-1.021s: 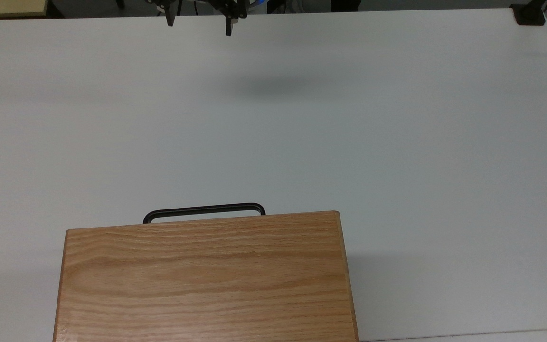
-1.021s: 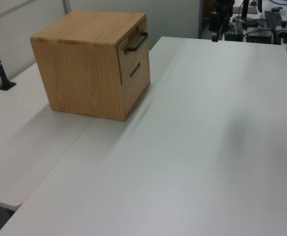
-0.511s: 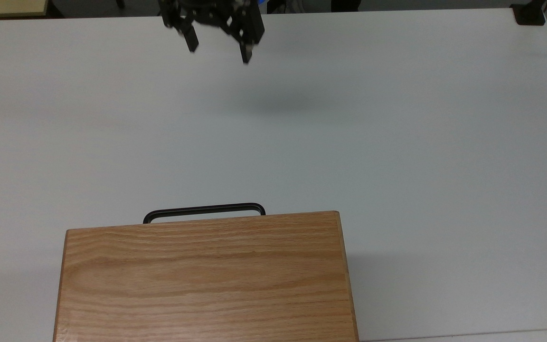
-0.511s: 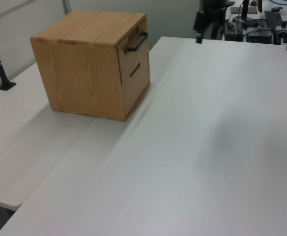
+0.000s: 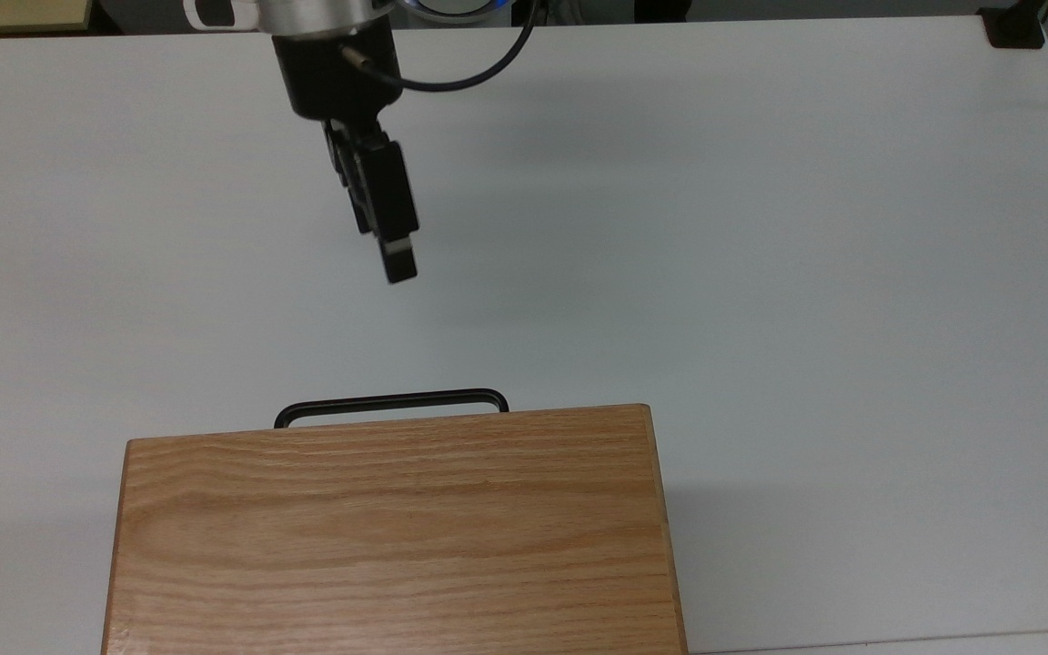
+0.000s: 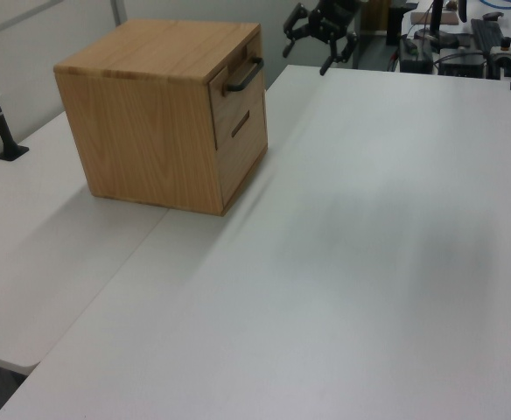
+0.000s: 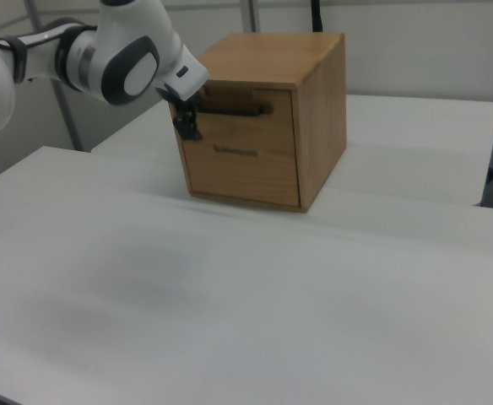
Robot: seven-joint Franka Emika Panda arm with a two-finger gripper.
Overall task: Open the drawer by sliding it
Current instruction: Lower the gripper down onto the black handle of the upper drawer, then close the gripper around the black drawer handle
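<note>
Top view's widest thing is the flat white worktop (image 5: 760, 227), and on its near edge stands the oak-grained wooden cabinet (image 5: 397, 537), a boxy cube with a plain plank top. In the left view the cabinet (image 6: 150, 131) sits toward the left view's upper left, its front facing the left view's right. The white Franka arm (image 7: 103, 59) reaches in from the right view's upper left. The drawer (image 6: 236, 92), a light oak tray with a flat front panel, is the upper one in the cabinet's front, shut flush with the frame; in the right view its panel (image 7: 246, 126) lies above a lower panel with a slim dark pull (image 7: 236, 152). The thin black metal bar handle (image 5: 391, 404) juts from the drawer's front in the top view. The black two-finger gripper (image 6: 318, 51) hangs above the worktop, near the handle but apart from it, with its fingers (image 6: 288, 45) spread and nothing between them; in the top view the gripper (image 5: 392, 250) points toward the handle.
</note>
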